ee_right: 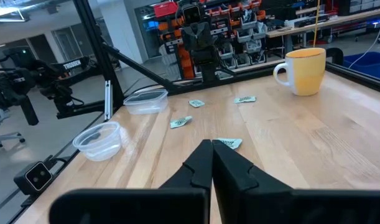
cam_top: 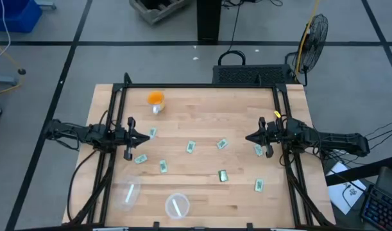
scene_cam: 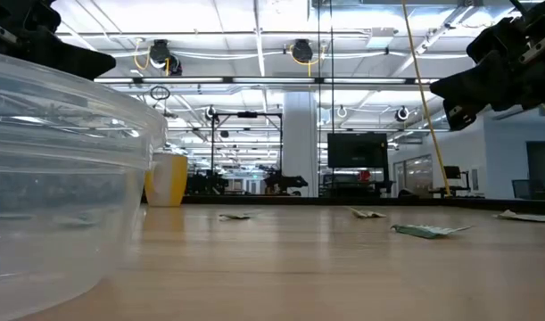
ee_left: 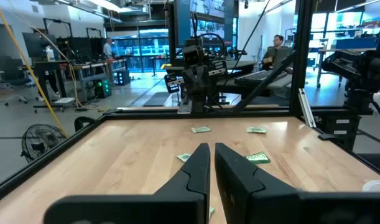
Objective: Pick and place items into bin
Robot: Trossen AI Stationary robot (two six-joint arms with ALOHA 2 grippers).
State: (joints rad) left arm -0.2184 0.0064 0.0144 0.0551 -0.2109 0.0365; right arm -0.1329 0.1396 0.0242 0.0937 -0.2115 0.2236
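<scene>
Both pincers are raised at opposite tabletop (cam_top: pixel 202 122) edges, fingers pressed nearly together and holding nothing: the left pincer (cam_top: pixel 146 137) and the right pincer (cam_top: pixel 249 138) face each other. The task looks barely begun, since about nine pale green packets (cam_top: pixel 191 147) lie scattered between and beside them, one (cam_top: pixel 152 133) just beside the left tips. Two clear plastic tubs (cam_top: pixel 177 205) sit nearer the front edge; one may hold a pale item, hard to tell. An orange mug (cam_top: pixel 156 98) stands clear, blocking nothing.
</scene>
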